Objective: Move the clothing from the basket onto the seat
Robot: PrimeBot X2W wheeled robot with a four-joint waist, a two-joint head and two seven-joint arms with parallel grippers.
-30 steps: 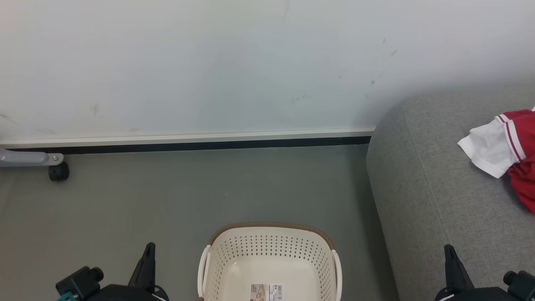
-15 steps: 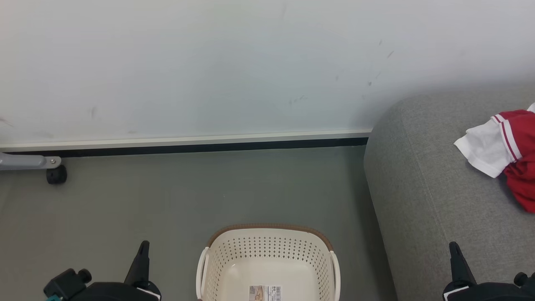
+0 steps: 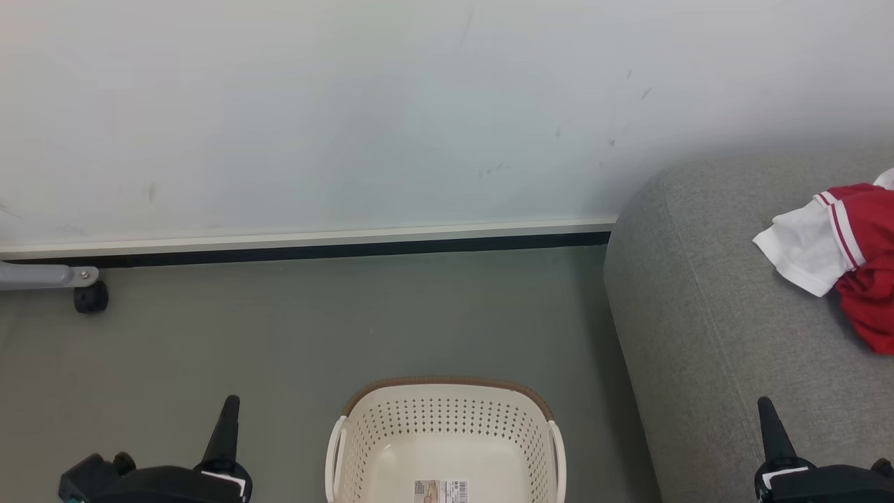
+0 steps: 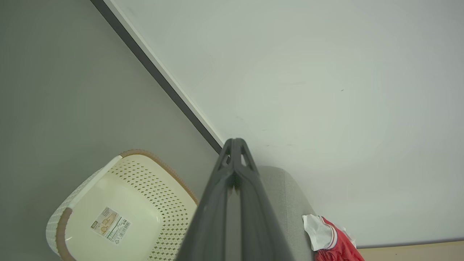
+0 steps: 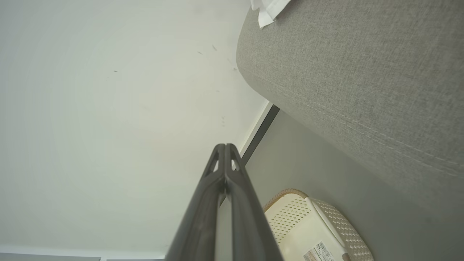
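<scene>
The cream basket (image 3: 447, 419) with its brown rim stands on the floor at the bottom middle, holding just a paper label (image 3: 441, 490). Red and white clothing (image 3: 838, 251) lies crumpled on the grey seat (image 3: 698, 314) at the right edge. My left gripper (image 3: 228, 412) points up at the lower left, left of the basket, shut with nothing in it. My right gripper (image 3: 767, 412) rises at the lower right over the seat, also shut and empty. The left wrist view shows the basket (image 4: 108, 203) and the clothing (image 4: 328, 235); the right wrist view shows the basket (image 5: 308, 224) below the seat (image 5: 362, 72).
A white wall (image 3: 349, 105) with a dark baseboard (image 3: 314, 248) runs behind the grey floor (image 3: 349, 321). A grey metal leg with a black caster (image 3: 89, 297) sits at the far left by the wall.
The head camera has shifted, so the scene sits slightly lower and to the left. Both grippers have spread outward toward the picture's bottom corners and stay shut.
</scene>
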